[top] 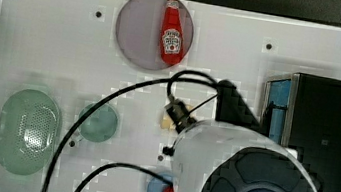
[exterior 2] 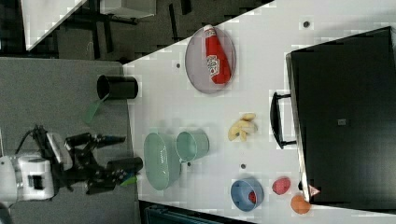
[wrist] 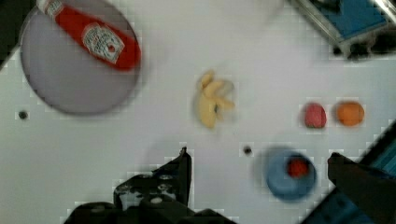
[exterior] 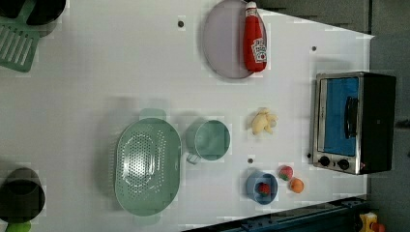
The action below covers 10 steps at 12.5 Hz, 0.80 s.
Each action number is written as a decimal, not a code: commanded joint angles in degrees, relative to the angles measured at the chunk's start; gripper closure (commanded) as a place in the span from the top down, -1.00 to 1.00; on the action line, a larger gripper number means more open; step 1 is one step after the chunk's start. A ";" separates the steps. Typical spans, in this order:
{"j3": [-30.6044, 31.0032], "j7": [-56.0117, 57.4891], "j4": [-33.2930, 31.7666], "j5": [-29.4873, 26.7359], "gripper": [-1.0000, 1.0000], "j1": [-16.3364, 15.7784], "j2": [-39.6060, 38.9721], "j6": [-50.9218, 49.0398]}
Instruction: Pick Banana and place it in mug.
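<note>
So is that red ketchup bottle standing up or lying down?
Lying down: the red ketchup bottle rests on its side across the round grey plate, white cap at the plate's edge.

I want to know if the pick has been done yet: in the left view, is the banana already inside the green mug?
No, the banana lies on the white table, apart from the mug, whose inside is bare.

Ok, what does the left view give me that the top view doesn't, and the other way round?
Left view adds: the whole banana lying uncovered, the red fruit and orange ball near the oven, and a green spatula. Top view adds: the arm and its cable, with the arm covering most of the banana. Both share: the mug beside the dish, the ketchup on the plate, the oven and the blue bowl.
</note>
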<state>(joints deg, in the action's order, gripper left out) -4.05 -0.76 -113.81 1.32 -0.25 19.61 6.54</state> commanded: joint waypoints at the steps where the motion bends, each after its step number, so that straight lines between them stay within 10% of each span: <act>1: 0.73 3.13 -7.06 -0.31 1.00 0.65 -8.46 5.97; 10: 1.99 11.23 -24.64 -0.29 1.00 0.58 -26.39 42.95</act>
<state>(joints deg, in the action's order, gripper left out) -1.85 4.62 -139.88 0.07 -0.54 -6.52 48.04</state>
